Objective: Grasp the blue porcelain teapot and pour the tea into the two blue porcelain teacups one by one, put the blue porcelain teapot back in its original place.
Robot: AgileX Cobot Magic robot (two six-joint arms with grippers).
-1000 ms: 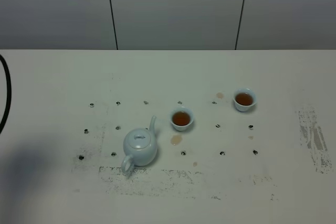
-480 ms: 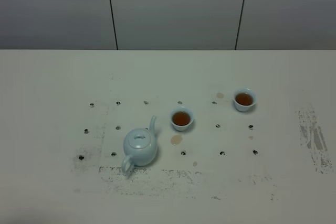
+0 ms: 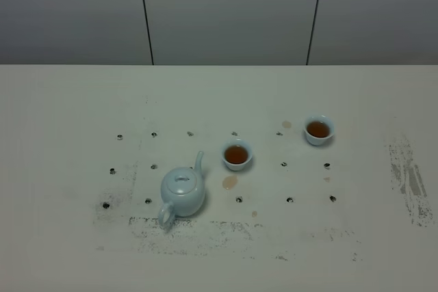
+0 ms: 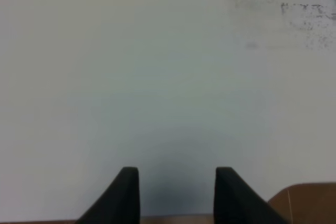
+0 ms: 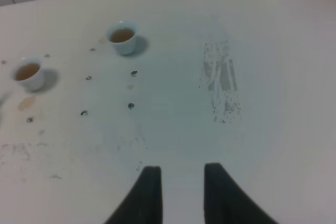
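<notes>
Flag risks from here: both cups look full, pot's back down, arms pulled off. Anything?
1. Both teacups hold tea to a little below the rim; a hard table bump could slop some.
2. The near cup stands close to the teapot; a later regrasp could slide the pot into it.

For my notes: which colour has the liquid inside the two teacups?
Reddish-brown, in both teacups; the exterior high view shows it best.

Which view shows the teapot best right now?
The exterior high view: the whole blue porcelain teapot stands upright, spout toward the nearer teacup. The left wrist view catches only a blue blur at its edge; the right wrist view misses it.
</notes>
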